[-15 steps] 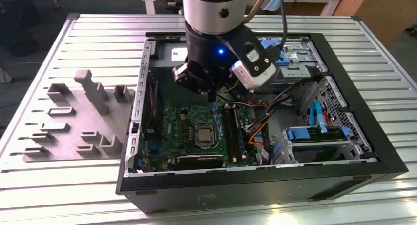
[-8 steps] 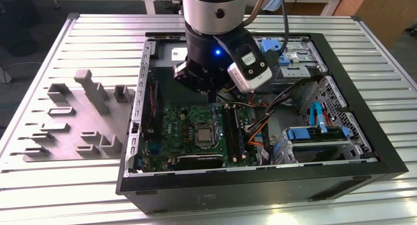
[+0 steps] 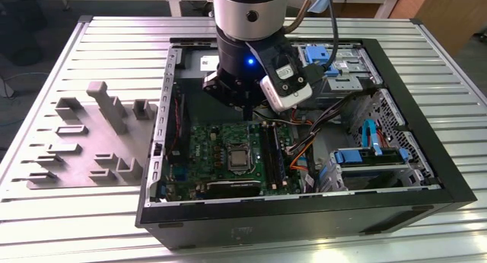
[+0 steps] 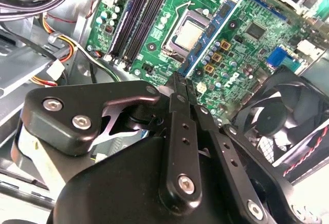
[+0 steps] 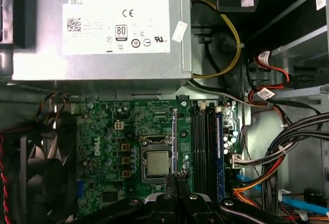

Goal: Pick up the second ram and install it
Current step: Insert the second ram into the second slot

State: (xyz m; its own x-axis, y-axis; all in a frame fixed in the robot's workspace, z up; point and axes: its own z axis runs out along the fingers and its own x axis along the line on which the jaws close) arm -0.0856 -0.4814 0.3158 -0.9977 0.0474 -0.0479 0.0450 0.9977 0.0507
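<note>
Arm stands over the open computer case (image 3: 304, 217) on the slatted table (image 3: 114, 40). Gripper (image 4: 180, 80) points down toward the motherboard (image 5: 103, 147); its fingers are pressed together on a thin edge, pinching the second ram (image 4: 216, 29). In the second wrist view the stick's blue-green face and dark chips run out from the fingertips. In the first wrist view the same stick (image 5: 175, 142) shows edge-on as a pale line leading away from the gripper (image 5: 175, 180). It hangs above the board, over the strip between the processor socket (image 5: 157, 162) and the memory slots (image 5: 204, 142), parallel to the slots and not in any of them. Power-supply box (image 5: 103, 34) lies beyond the board; fan (image 4: 277, 111) at the board's other side. In the exterior view, gripper (image 3: 250, 113) sits above the board's upper edge; grey holder tray (image 3: 84, 137) lies outside the case, on the exterior view's left.
</note>
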